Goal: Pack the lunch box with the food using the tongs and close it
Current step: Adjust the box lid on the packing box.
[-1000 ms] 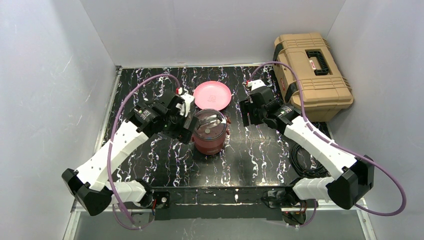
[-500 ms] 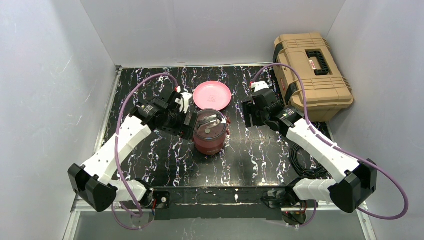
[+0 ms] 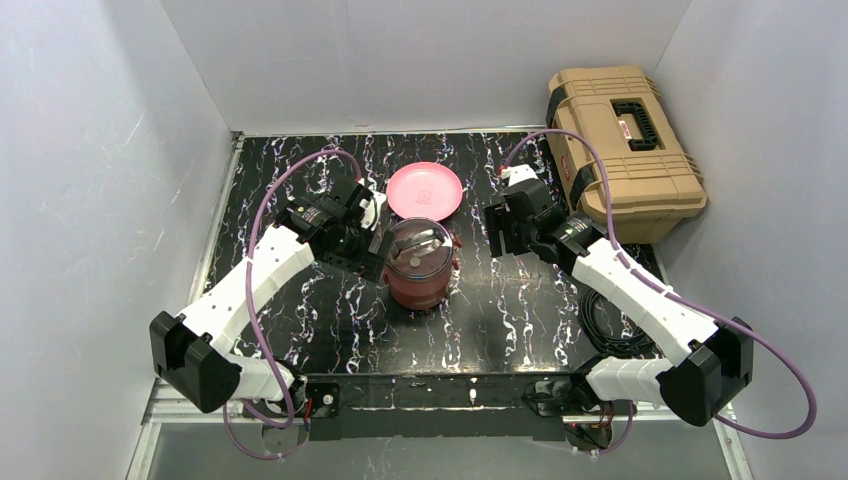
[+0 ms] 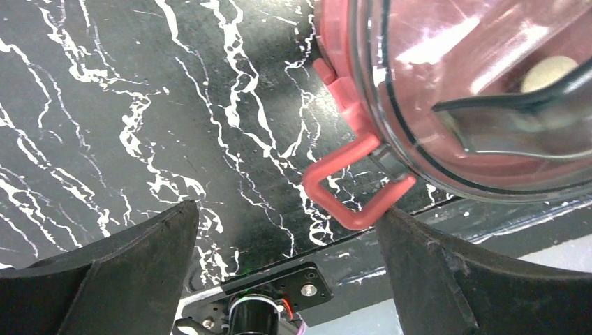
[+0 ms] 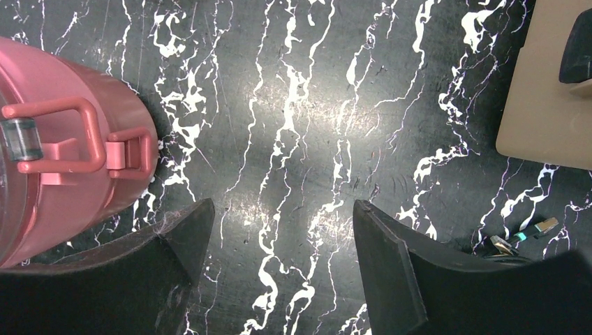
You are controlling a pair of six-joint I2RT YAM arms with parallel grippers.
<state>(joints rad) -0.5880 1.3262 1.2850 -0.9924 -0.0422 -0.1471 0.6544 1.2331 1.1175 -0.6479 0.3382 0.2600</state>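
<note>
The maroon lunch box [image 3: 418, 270] stands mid-table with its clear top lid and dark handle [image 4: 516, 112] on. My left gripper [image 3: 378, 252] is open at the box's left side. In the left wrist view its tips [image 4: 290, 216] flank the red latch loop [image 4: 352, 192], which lies near the right finger [image 4: 447, 272] and is not gripped. My right gripper [image 3: 497, 240] is open to the right of the box. It hangs over bare table [image 5: 279, 216], with the box's side latch [image 5: 70, 132] at its left. The food and the tongs are out of view.
A flat pink plate [image 3: 425, 190] lies just behind the lunch box. The large tan toolbox [image 3: 620, 150] stands at the back right, its corner [image 5: 551, 105] close to my right gripper. A coil of black cable [image 3: 610, 320] lies on the right side of the table.
The left arm's elbow and shoulder have swung rightward and back while its gripper stayed at the box's left side. The right gripper has barely shifted. Both stay open.
</note>
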